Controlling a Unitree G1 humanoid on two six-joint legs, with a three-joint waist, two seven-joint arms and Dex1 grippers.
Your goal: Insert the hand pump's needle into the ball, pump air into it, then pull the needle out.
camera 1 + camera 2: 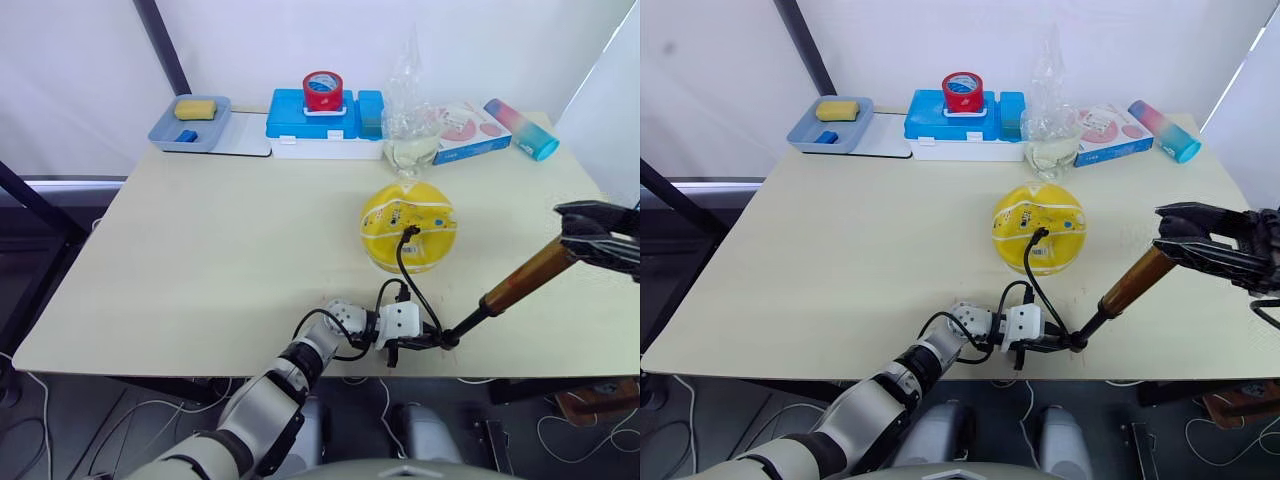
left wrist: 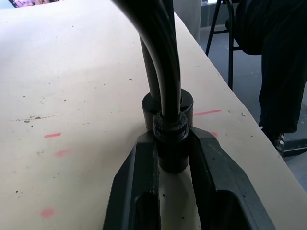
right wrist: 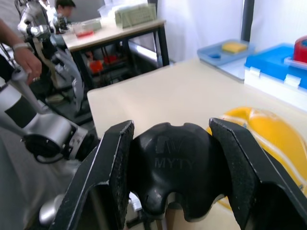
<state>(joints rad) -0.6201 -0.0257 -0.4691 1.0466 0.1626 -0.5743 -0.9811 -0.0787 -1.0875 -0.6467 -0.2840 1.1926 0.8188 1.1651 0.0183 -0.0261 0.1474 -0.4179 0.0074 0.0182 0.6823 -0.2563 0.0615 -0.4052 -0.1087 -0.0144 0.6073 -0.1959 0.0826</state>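
At the surface's [image 1: 200, 260] near edge the left end effector [image 1: 1045, 345] clamped the pump's [image 1: 1137, 281] base while the right end effector [image 1: 1180, 238] gripped its handle [image 3: 177, 163], the tube slanting up rightward, hose [image 1: 408, 275] looping to the ball [image 1: 408, 226] just beyond, needle seated; far back, a tray [image 1: 165, 130] held a sponge [image 1: 195, 108].

The ball [image 1: 408, 228] is yellow with white seams and printed marks; the pump [image 1: 527, 277] is amber-gold with black hose [image 1: 412, 283]; the worktop [image 1: 230, 260] is beige with red marks
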